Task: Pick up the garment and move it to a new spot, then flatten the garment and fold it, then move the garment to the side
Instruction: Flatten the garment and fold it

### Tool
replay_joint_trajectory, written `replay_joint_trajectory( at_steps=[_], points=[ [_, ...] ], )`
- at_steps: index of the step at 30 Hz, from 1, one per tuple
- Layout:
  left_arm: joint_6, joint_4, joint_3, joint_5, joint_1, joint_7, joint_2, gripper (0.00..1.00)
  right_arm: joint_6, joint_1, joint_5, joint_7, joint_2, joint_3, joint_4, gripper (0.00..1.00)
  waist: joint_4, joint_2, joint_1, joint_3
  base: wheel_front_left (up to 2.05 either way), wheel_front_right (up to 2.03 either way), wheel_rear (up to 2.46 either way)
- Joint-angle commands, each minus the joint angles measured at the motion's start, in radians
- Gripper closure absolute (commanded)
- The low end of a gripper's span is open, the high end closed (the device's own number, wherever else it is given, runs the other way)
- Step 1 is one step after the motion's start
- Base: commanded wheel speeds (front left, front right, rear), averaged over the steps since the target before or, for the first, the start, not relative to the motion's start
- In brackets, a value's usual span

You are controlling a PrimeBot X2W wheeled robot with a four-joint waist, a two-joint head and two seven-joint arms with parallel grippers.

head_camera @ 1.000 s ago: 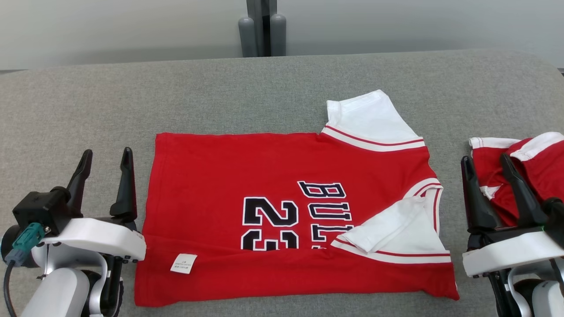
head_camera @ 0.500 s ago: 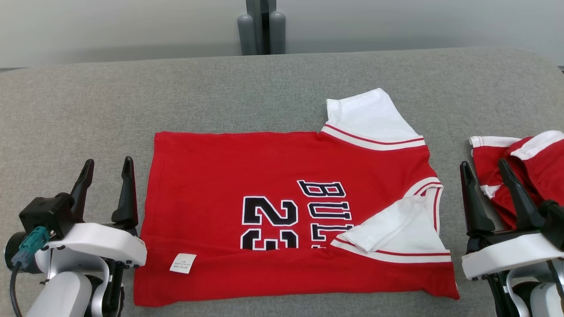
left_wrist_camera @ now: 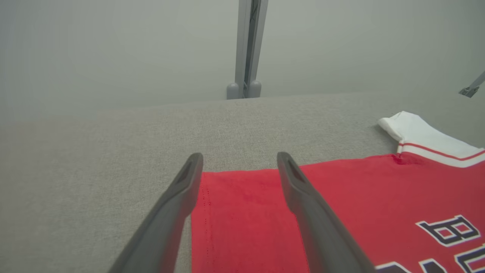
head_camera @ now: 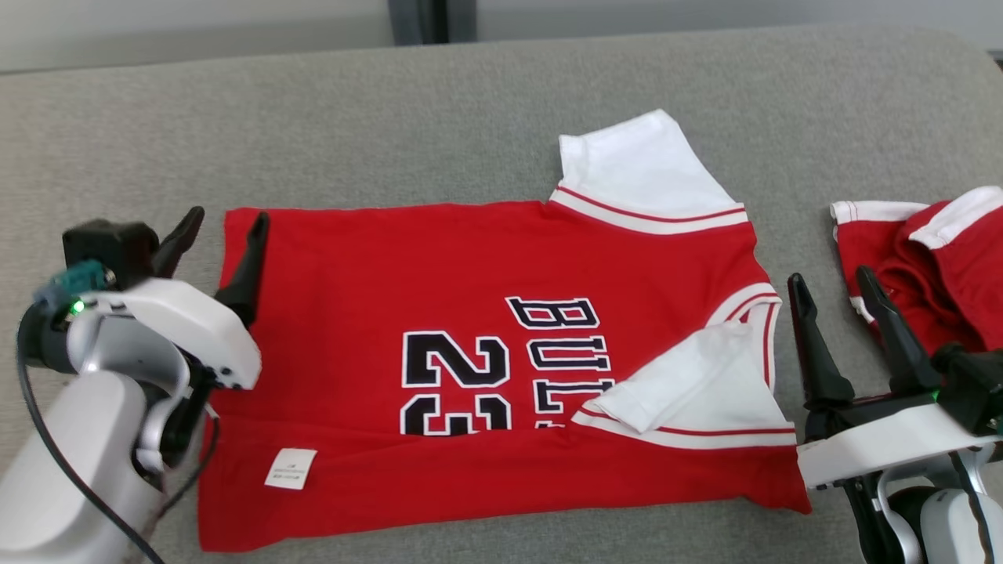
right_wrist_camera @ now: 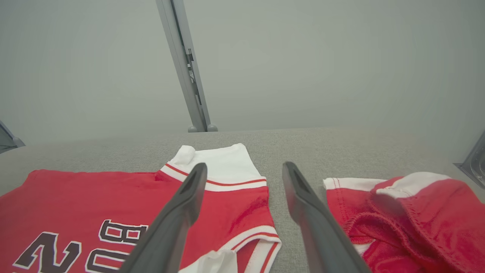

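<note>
The garment (head_camera: pixel 439 266) is a red jersey with white sleeves and black lettering, spread flat on the grey padded table (head_camera: pixel 470 117). Its near edge is folded over, with a white tag showing. My left gripper (head_camera: pixel 226 218) is open and straddles the garment's far left corner, one finger (head_camera: pixel 249 258) over the red cloth. In the left wrist view the garment's corner (left_wrist_camera: pixel 242 212) lies between the left gripper's (left_wrist_camera: pixel 239 159) fingers. My right gripper (head_camera: pixel 829 278) stands open off the garment's right edge, by the collar (right_wrist_camera: pixel 246 235); the right gripper (right_wrist_camera: pixel 244 167) holds nothing.
A second red and white garment (head_camera: pixel 932 258) lies bunched at the table's right edge, just right of my right gripper, also seen in the right wrist view (right_wrist_camera: pixel 401 216). A grey post (left_wrist_camera: pixel 248 49) stands behind the table's far edge.
The head camera has tipped down, shifting the whole picture. My left gripper has moved forward and right, from beside the garment's left hem to its far left corner. The garment lies as before.
</note>
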Motion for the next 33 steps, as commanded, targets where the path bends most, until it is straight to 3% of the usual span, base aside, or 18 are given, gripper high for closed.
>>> replay_joint_trajectory(
  at_steps=[1, 8, 19, 20, 21, 22, 29, 33],
  points=[
    [-0.016, 0.04, 0.005, -0.012, -0.034, 0.019, 0.013, 0.0, 0.0, -0.019, 0.008, -0.012, -0.006, 0.005, 0.002, 0.0, -0.035, -0.0001, 0.0, 0.043, 0.0, 0.0, 0.0],
    [-0.086, 0.262, 0.03, -0.069, -0.157, 0.082, 0.042, 0.0, 0.0, -0.048, 0.027, -0.048, -0.006, 0.031, 0.035, 0.0, -0.087, -0.0001, 0.0, 0.11, 0.0, 0.0, 0.0],
    [-0.144, 0.461, 0.048, -0.118, -0.228, 0.09, 0.034, 0.0, 0.0, -0.081, 0.031, -0.072, -0.006, 0.035, 0.082, 0.0, -0.107, -0.0001, 0.0, 0.136, 0.0, 0.0, 0.0],
    [-0.15, 0.469, 0.045, -0.119, -0.234, 0.092, 0.033, 0.07, 0.0, -0.092, 0.031, -0.071, -0.006, 0.031, 0.085, 0.0, -0.107, -0.0001, 0.0, 0.138, 0.0, 0.0, 0.0],
    [-0.157, 0.476, 0.043, -0.123, -0.237, 0.095, 0.03, 0.74, 0.0, -0.104, 0.033, -0.071, -0.006, 0.023, 0.086, 0.0, -0.108, -0.0001, 0.0, 0.142, 0.0, 0.0, 0.0],
    [-0.162, 0.48, 0.039, -0.124, -0.243, 0.097, 0.027, 1.0, 0.0, -0.121, 0.032, -0.075, -0.006, 0.014, 0.087, 0.0, -0.107, -0.0001, 0.0, 0.146, 0.0, 0.0, 0.0],
    [-0.168, 0.48, 0.014, -0.103, -0.272, 0.081, 0.018, 1.0, 0.0, -0.333, 0.087, -0.056, -0.005, -0.011, 0.176, 0.0, -0.086, -0.0001, 0.0, 0.158, 0.0, 0.0, 0.0],
    [-0.161, 0.459, 0.008, -0.093, -0.305, 0.064, 0.01, 1.0, 0.0, -0.507, 0.101, 0.001, -0.014, -0.004, 0.314, 0.0, -0.06, -0.0001, 0.0, 0.174, 0.0, 0.0, 0.0]
  ],
)
